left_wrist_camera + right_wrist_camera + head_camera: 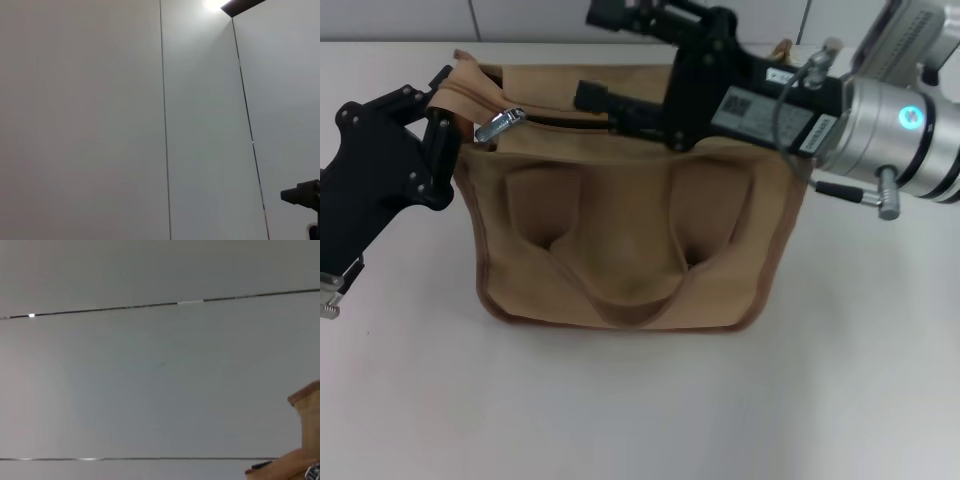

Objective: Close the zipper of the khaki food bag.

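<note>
The khaki food bag (pixel 620 240) stands upright on the white table in the head view, its looped handle hanging down the front. The zipper (pixel 560 118) runs along the top, with a dark gap to the right of the silver slider and pull tab (pixel 500 125) near the bag's left end. My left gripper (pixel 432 112) is at the bag's top left corner, shut on the fabric edge there. My right gripper (pixel 602 55) reaches over the bag top from the right, open, its lower finger just right of the pull tab and not touching it. A tan corner of the bag (pixel 305 440) shows in the right wrist view.
The white table (pixel 640 410) lies in front of the bag and to both sides. A pale panelled wall (pixel 520 18) stands behind it. The left wrist view shows wall panels (pixel 100 120) and a black part (pixel 302 194) at one edge.
</note>
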You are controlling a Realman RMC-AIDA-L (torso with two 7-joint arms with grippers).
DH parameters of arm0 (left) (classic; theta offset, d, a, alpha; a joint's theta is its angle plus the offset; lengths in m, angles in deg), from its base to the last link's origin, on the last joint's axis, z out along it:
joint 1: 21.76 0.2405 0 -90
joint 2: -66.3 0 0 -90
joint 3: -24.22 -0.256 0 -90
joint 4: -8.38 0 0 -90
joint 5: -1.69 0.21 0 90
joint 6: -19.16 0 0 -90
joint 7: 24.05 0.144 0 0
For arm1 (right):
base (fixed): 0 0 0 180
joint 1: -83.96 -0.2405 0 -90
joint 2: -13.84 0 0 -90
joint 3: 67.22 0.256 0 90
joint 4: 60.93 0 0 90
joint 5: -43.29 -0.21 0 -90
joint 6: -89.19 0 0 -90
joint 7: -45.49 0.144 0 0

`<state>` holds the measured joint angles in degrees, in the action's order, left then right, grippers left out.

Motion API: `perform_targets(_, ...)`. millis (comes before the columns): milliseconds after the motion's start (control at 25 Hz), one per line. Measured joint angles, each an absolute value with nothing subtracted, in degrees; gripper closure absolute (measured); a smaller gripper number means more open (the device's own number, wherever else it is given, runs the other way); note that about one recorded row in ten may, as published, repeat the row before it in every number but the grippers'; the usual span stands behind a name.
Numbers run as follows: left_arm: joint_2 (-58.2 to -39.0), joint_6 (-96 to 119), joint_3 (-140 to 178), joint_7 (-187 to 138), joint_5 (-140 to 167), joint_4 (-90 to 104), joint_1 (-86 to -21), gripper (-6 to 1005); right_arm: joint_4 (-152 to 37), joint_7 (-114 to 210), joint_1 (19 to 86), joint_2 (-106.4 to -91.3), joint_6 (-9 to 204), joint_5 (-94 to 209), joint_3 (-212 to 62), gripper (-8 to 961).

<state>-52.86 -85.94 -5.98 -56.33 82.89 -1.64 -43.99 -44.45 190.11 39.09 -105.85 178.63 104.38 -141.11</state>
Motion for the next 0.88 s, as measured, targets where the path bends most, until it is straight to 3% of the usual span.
perform_targets(880,-52.88,-86.9,-5.6,-57.3,82.3,-0.4,-47.2,982,-44.7,190.7,34.7,-106.05,170.5,103.8,-149.0,198)
